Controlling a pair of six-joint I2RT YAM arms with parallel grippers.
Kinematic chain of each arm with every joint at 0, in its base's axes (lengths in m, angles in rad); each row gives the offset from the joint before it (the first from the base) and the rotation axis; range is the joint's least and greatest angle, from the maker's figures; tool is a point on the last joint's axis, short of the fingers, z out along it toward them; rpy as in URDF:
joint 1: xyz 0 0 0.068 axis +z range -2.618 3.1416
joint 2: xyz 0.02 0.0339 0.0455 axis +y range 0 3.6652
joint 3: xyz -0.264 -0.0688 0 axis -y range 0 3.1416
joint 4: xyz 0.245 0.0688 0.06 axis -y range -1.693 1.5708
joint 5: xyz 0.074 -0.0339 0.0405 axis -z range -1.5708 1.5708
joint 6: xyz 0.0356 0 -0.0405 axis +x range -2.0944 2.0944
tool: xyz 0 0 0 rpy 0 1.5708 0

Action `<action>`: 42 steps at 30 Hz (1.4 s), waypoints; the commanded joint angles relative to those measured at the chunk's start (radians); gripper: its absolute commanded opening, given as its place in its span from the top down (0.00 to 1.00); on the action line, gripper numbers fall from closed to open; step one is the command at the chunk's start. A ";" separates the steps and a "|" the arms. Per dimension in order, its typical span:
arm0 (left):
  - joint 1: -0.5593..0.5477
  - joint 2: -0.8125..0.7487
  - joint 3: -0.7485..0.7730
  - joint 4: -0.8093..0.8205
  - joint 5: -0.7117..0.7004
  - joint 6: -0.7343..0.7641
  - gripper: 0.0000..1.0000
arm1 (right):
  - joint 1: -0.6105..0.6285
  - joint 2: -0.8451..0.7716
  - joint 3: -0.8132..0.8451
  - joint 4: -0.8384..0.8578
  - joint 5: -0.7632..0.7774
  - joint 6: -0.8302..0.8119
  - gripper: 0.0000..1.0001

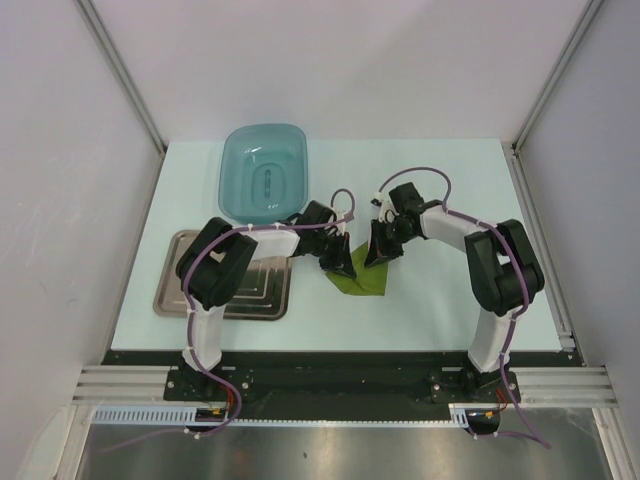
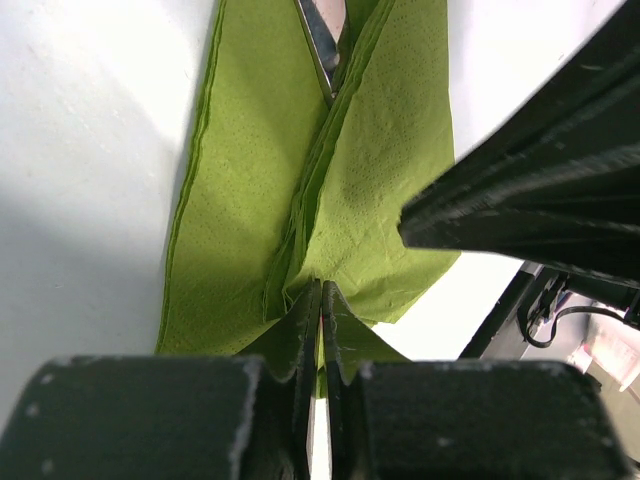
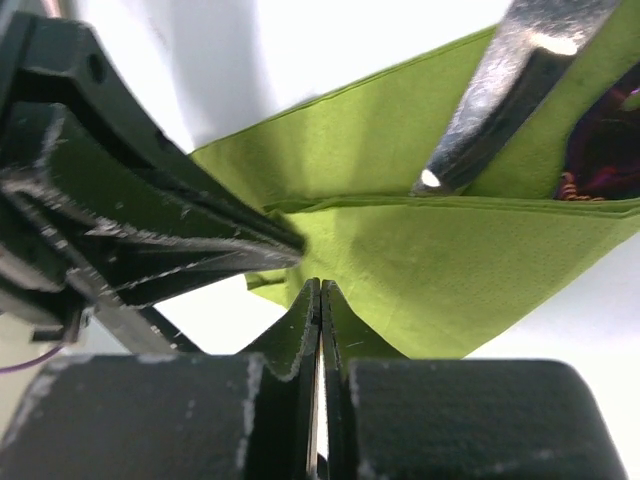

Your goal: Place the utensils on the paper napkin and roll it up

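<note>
The olive-green paper napkin (image 1: 362, 285) lies folded over near the table's middle, between both arms. In the left wrist view the napkin (image 2: 250, 180) forms a trough with a silver utensil (image 2: 320, 40) lying in its crease. My left gripper (image 2: 322, 285) is shut, with a fold of napkin pinched at its tips. In the right wrist view a silver utensil handle (image 3: 490, 100) and a purple part (image 3: 600, 150) rest in the napkin (image 3: 450, 260). My right gripper (image 3: 320, 285) is shut, its tips against the napkin's edge. From above, the left gripper (image 1: 338, 262) and right gripper (image 1: 380, 250) flank the napkin.
A teal plastic basin (image 1: 265, 170) stands behind the left gripper. A steel tray (image 1: 170, 290) lies at the left, partly under the left arm. The other arm's black fingers (image 2: 540, 200) crowd each wrist view.
</note>
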 commanded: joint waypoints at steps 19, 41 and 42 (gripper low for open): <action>0.009 -0.031 -0.005 -0.012 -0.032 0.014 0.93 | 0.070 0.132 0.043 -0.005 0.273 -0.027 1.00; -0.017 -0.054 -0.041 0.271 0.067 -0.086 0.86 | 0.041 0.134 0.044 -0.008 0.124 -0.024 1.00; -0.020 -0.045 -0.037 0.274 0.067 -0.086 0.86 | 0.040 0.132 0.048 -0.006 0.122 -0.022 1.00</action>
